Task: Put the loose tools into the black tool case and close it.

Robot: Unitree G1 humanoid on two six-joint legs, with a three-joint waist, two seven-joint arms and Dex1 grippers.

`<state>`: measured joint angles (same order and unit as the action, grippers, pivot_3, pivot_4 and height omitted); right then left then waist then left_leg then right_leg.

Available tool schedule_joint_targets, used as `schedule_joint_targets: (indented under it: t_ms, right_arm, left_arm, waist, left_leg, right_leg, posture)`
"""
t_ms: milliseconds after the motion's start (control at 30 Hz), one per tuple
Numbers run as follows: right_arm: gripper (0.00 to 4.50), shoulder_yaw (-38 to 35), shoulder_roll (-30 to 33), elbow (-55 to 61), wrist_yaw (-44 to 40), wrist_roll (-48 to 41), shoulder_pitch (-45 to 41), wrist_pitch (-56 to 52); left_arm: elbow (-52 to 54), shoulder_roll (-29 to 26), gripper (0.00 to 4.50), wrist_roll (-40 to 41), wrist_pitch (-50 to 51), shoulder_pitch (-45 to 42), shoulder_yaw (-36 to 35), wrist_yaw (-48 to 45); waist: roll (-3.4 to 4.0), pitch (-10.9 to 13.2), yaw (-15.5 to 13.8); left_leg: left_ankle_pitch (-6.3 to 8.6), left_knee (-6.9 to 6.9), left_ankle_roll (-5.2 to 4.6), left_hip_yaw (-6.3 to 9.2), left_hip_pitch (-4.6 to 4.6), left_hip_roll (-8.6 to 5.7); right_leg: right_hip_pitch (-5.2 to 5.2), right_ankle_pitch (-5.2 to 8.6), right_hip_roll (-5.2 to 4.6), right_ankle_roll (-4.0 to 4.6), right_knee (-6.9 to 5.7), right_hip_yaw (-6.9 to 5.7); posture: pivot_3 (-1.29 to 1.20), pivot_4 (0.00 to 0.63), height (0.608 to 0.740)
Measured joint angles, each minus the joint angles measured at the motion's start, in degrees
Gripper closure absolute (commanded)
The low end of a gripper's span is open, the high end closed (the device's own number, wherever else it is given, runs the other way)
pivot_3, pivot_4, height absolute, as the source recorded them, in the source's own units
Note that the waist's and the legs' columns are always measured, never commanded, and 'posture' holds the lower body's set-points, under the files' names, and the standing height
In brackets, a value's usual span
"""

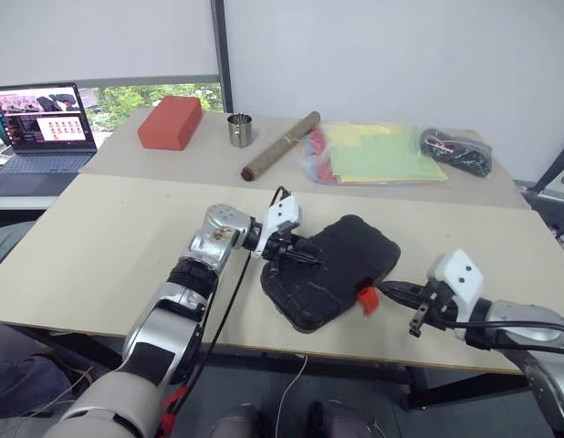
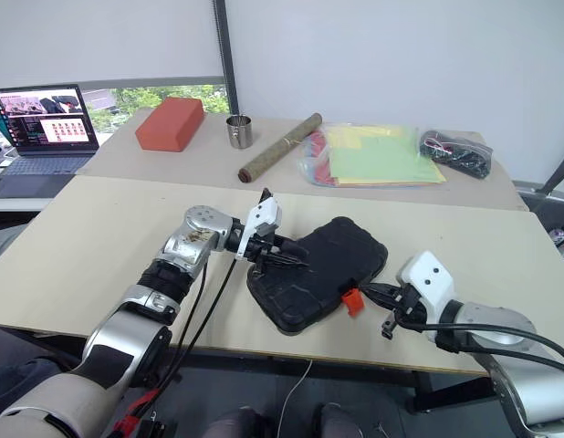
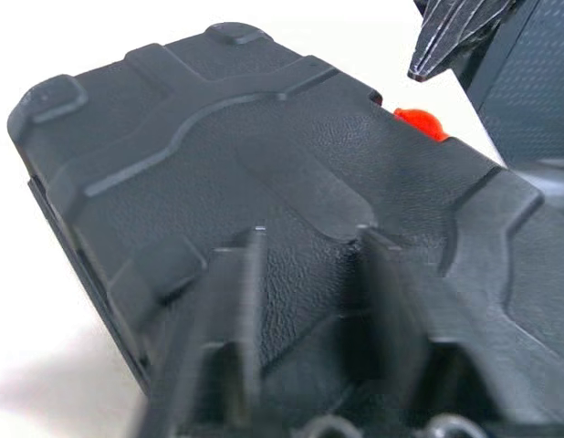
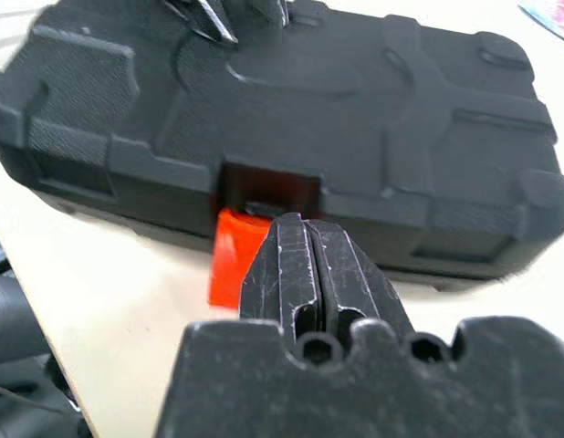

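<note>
The black tool case (image 1: 341,265) lies on the near table (image 1: 118,246) with its lid down, set at an angle close to the front edge. The loose tools are out of view. My left gripper (image 1: 308,251) rests over the lid's left part, pointing right; its fingers (image 3: 241,301) stand slightly apart with nothing between them. The orange latch (image 1: 365,297) sticks out from the case's front side. My right gripper (image 4: 296,228) is shut, its tip right at the latch recess, just above the orange latch (image 4: 235,255).
A laptop stands on a separate desk to the left; on the back table stand a red block (image 1: 170,121), a metal cup (image 1: 240,129), a brown tube (image 1: 280,146), a clear bag of coloured sheets (image 1: 373,153) and a black bundle in a clear bag (image 1: 457,151).
</note>
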<state>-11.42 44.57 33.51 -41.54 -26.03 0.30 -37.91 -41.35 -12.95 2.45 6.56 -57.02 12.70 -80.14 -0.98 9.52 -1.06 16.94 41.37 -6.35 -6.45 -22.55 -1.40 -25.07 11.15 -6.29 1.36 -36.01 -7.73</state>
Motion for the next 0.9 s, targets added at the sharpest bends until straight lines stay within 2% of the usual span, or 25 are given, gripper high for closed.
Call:
schedule_joint_targets:
  t_ms: [267,600,833,900]
  right_arm:
    - [4.50,0.16,-0.07,0.62,0.86,-0.05,0.01,-0.70]
    - [4.50,5.41,-0.14,0.64,1.71,1.71,1.28,-1.10]
    - [4.50,2.43,0.68,3.16,2.13,1.67,7.54,-1.47]
    - [4.50,1.42,0.67,3.48,2.28,1.64,9.08,-1.48]
  left_arm:
    - [3.78,-1.21,4.39,2.11,3.20,1.18,0.74,-2.80]
    - [5.86,-2.01,4.39,-1.38,-5.59,1.68,5.99,0.31]
    - [6.16,-2.22,4.39,-1.39,-7.79,2.03,6.72,0.76]
    - [6.18,-2.38,4.39,-1.40,-8.53,2.16,6.83,0.79]
  waist:
    - [0.00,0.00,-0.07]
    - [0.03,-0.02,-0.61]
    - [0.05,-0.04,-1.10]
    - [0.06,-0.04,-1.13]
  left_leg:
    - [-0.10,-0.05,-0.19,-0.01,-0.07,-0.02]
    - [0.10,-0.02,0.14,0.01,0.03,-0.02]
    - [0.10,-0.03,0.12,0.00,0.08,-0.01]
    - [0.10,-0.04,0.11,0.00,0.11,-0.02]
  right_leg:
    - [-0.04,-0.02,0.02,0.04,0.03,-0.03]
    - [0.07,0.00,-0.04,0.02,0.07,-0.02]
    - [0.11,0.02,-0.04,-0.02,0.07,-0.02]
    - [0.13,0.20,-0.04,-0.33,0.07,-0.02]
  posture:
    - [0.00,0.150,0.737]
    - [0.00,0.150,0.737]
    - [0.00,0.150,0.737]
    - [0.00,0.150,0.737]
